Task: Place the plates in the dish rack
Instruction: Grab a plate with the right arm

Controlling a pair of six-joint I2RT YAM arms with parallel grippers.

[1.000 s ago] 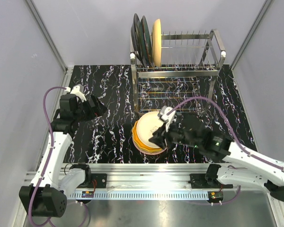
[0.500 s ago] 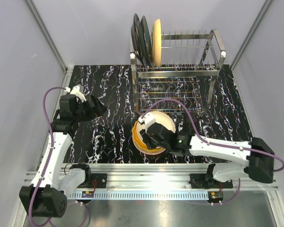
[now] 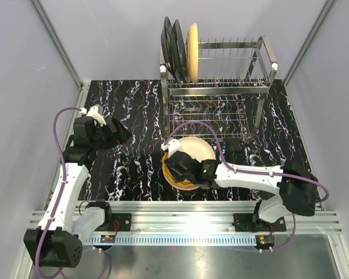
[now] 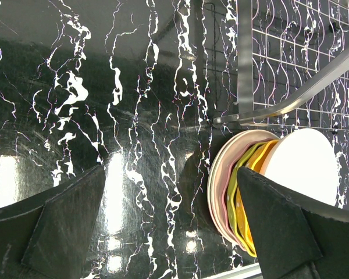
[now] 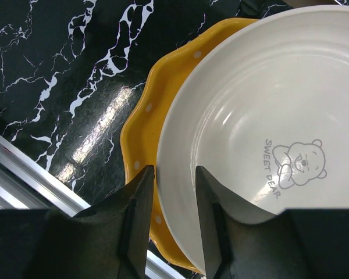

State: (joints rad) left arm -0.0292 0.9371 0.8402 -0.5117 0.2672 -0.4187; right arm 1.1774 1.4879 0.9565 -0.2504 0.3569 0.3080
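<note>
A stack of plates lies on the black marble table in front of the dish rack. On top is a cream plate with a bear print, over an orange plate; green and pink plates lie below. My right gripper is at the stack's left rim, its jaws part open around the cream plate's rim, one finger outside, one inside. Two dark plates and a cream-yellow plate stand at the rack's left end. My left gripper is open and empty, left of the stack.
The rack's lower wire tier reaches close behind the stack. Grey walls enclose the table on three sides. A metal rail runs along the near edge, just in front of the stack.
My right arm has come down to the stack's left rim, and the gripper has settled on the cream plate's edge. The left arm has not moved.
</note>
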